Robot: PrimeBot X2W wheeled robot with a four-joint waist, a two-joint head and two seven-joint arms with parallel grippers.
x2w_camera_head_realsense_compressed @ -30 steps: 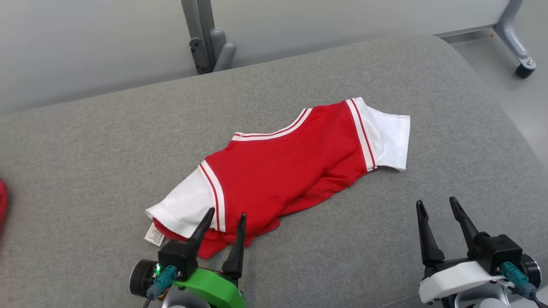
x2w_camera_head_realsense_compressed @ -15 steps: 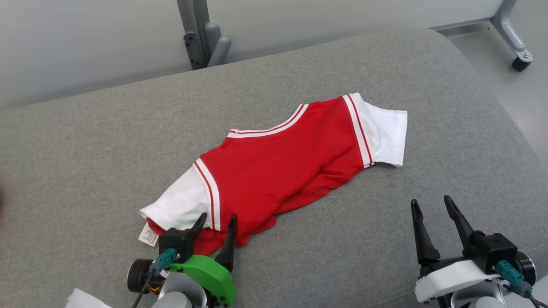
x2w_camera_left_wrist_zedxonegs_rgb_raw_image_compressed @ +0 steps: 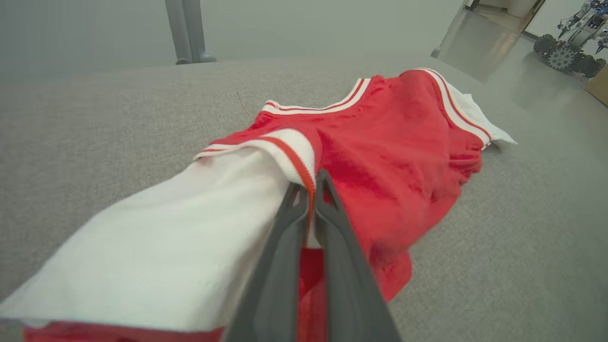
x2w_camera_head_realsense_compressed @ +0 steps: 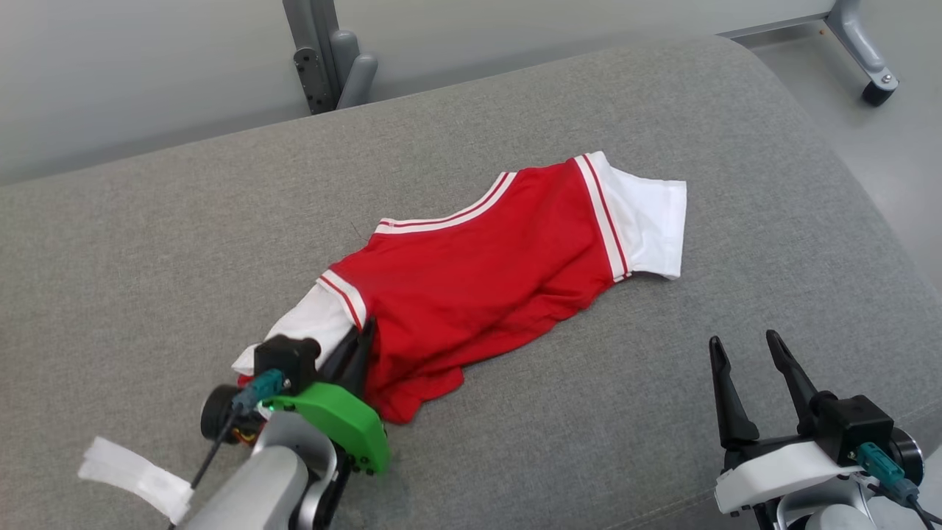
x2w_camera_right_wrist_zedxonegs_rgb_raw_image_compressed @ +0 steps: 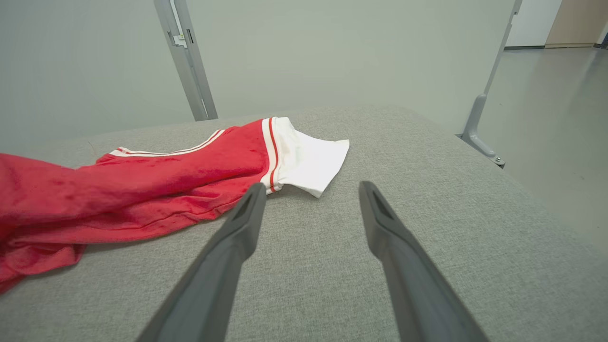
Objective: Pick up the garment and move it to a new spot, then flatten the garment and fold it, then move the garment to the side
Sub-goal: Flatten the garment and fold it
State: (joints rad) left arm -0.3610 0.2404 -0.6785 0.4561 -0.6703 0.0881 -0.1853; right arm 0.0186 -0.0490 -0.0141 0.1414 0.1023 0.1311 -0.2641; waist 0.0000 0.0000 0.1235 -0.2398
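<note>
- Grey woven fabric covers a wide cushion (x2w_camera_head_realsense_compressed: 147, 243) with a rounded far right corner. A pale wall stands behind it and a smooth grey floor (x2w_camera_head_realsense_compressed: 909, 169) lies off its right edge.
- A grey metal post (x2w_camera_head_realsense_compressed: 316, 44) rises behind the far edge. A slanted leg ending in a black caster (x2w_camera_head_realsense_compressed: 874, 92) stands on the floor past the far right corner.
- A red shirt (x2w_camera_head_realsense_compressed: 486, 272) with white sleeves lies about the middle of the cushion. It runs on a slant from near the front edge, left of centre, toward the far right.
- The shirt's red body is rumpled along its near side, and its striped neckline faces the far edge.
- The right sleeve (x2w_camera_head_realsense_compressed: 651, 221) lies flat on the cushion, with a red and white striped band where it joins the body.
- The left sleeve (x2w_camera_head_realsense_compressed: 316, 324) is bunched up toward the front edge.
- The left jaws are pressed together, pinching the shirt at the striped band where the left sleeve meets the red body. In the left wrist view the dark fingers (x2w_camera_left_wrist_zedxonegs_rgb_raw_image_compressed: 285, 266) clamp that seam between them.
- A green bracket (x2w_camera_head_realsense_compressed: 342, 430) sits behind those fingers, and a strip of white tape (x2w_camera_head_realsense_compressed: 136, 475) sticks out from the pale forearm.
- The right jaws are spread, with nothing between the fingers (x2w_camera_head_realsense_compressed: 725, 397). They sit over bare cushion near the front edge toward the right corner, apart from the shirt.
</note>
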